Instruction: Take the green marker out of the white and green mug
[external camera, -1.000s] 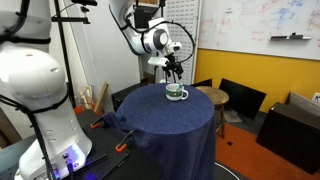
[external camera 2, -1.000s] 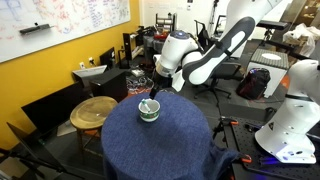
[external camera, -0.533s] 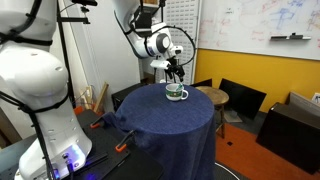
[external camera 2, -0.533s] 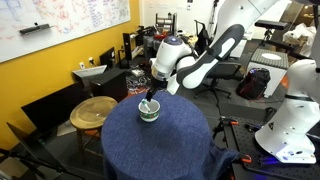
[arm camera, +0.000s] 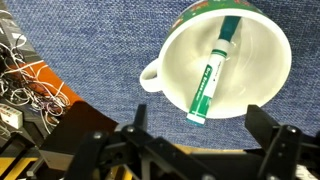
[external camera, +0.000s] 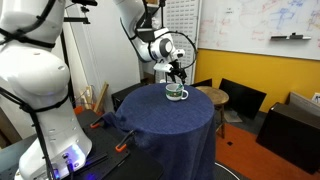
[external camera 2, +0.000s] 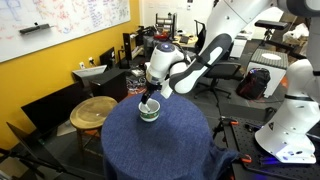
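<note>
The white and green mug (arm camera: 225,60) stands on the round table covered in blue cloth; it shows in both exterior views (external camera: 176,93) (external camera 2: 149,110). The green marker (arm camera: 211,75) leans inside it, one end sticking over the rim toward my gripper. My gripper (arm camera: 200,140) is open, its two black fingers apart, hovering just above the mug with the marker's end between and ahead of the fingers. In the exterior views the gripper (external camera: 176,74) (external camera 2: 150,94) hangs directly over the mug, not touching it.
The blue-clothed round table (external camera: 170,115) (external camera 2: 165,140) holds only the mug. A round wooden stool (external camera 2: 93,110) and dark chairs (external camera: 240,97) stand beside it. A tangle of cables (arm camera: 25,80) lies on the floor past the table edge.
The arm's wrist has shifted slightly and lowered a little toward the mug. The mug and marker have not moved.
</note>
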Controlling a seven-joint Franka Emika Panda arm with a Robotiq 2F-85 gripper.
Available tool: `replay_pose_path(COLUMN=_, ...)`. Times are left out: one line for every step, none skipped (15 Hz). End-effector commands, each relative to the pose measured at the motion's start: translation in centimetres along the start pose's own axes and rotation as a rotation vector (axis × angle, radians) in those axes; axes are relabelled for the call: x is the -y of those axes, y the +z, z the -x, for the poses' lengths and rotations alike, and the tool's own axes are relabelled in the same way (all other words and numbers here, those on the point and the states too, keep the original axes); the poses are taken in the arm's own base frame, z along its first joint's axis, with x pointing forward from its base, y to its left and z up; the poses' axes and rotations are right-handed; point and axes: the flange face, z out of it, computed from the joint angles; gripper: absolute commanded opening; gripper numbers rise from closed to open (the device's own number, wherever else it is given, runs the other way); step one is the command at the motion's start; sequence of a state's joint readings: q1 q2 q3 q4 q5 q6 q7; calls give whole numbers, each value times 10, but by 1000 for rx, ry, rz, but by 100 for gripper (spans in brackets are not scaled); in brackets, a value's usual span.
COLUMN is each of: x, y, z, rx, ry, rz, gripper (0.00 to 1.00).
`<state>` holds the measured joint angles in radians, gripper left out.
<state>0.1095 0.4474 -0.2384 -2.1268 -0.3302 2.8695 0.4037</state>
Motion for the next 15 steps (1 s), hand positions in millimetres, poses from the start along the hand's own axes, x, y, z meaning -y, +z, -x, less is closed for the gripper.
replay_pose_path(x=6, y=12, z=-14, rx=-31, ry=21, rz=-5, gripper=100)
replay_pose_path(x=8, y=15, z=-15, rx=-31, ry=25, rz=-8, gripper=100)
replay_pose_path(x=9, y=17, z=-17, rx=-31, ry=30, rz=-10, gripper=100)
replay_pose_path(x=11, y=19, z=-18, rx=-32, ry=36, rz=-13, gripper=97)
replay_pose_path(x=12, y=21, z=-20, rx=-34, ry=39, rz=-15, gripper=94)
replay_pose_path(x=13, y=22, z=-21, rx=-35, ry=42, rz=-17, gripper=93)
replay_pose_path(x=14, y=24, z=-21, rx=-35, ry=45, rz=-18, gripper=85)
replay_pose_path(x=16, y=25, z=-22, rx=-36, ry=48, rz=-19, gripper=86)
replay_pose_path(x=17, y=25, z=-23, rx=-37, ry=50, rz=-19, gripper=80)
replay_pose_path(x=18, y=26, z=-23, rx=-37, ry=52, rz=-19, gripper=73)
replay_pose_path(x=19, y=27, z=-23, rx=-36, ry=52, rz=-19, gripper=76)
replay_pose_path(x=19, y=27, z=-23, rx=-35, ry=52, rz=-17, gripper=73)
replay_pose_path(x=20, y=27, z=-23, rx=-36, ry=51, rz=-16, gripper=74)
replay_pose_path(x=20, y=26, z=-23, rx=-38, ry=51, rz=-14, gripper=68)
replay_pose_path(x=20, y=26, z=-22, rx=-40, ry=51, rz=-13, gripper=68)
